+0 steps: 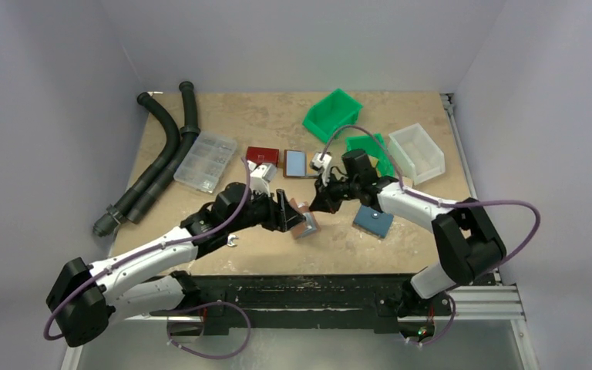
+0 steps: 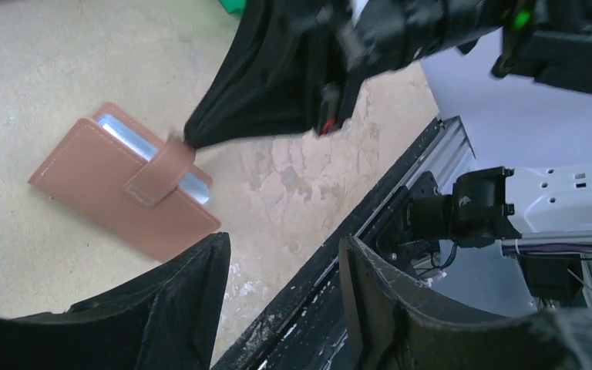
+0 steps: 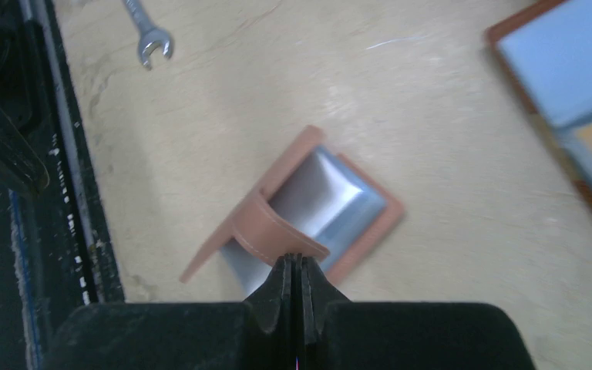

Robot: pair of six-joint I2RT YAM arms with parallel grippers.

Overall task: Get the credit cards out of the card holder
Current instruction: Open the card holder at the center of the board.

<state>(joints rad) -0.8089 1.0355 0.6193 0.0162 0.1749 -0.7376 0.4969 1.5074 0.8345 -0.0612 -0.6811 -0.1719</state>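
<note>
**Sam:** Left gripper (image 2: 284, 247) is open wide, with nothing in it. Where are the cards?

**Mia:** The credit cards (image 3: 331, 202) sit inside the brown card holder (image 2: 116, 193), near the middle of the tan table (image 1: 277, 253).

**Sam:** And the right gripper (image 3: 299, 266)?

**Mia:** Closed tight. Its tips touch the holder's strap (image 2: 158, 171). Pale walls (image 1: 293, 46) stand all around.

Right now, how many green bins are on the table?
2. The far green bin stands farthest back; the near green bin sits just left of the clear bin, partly hidden by the right arm.
</note>
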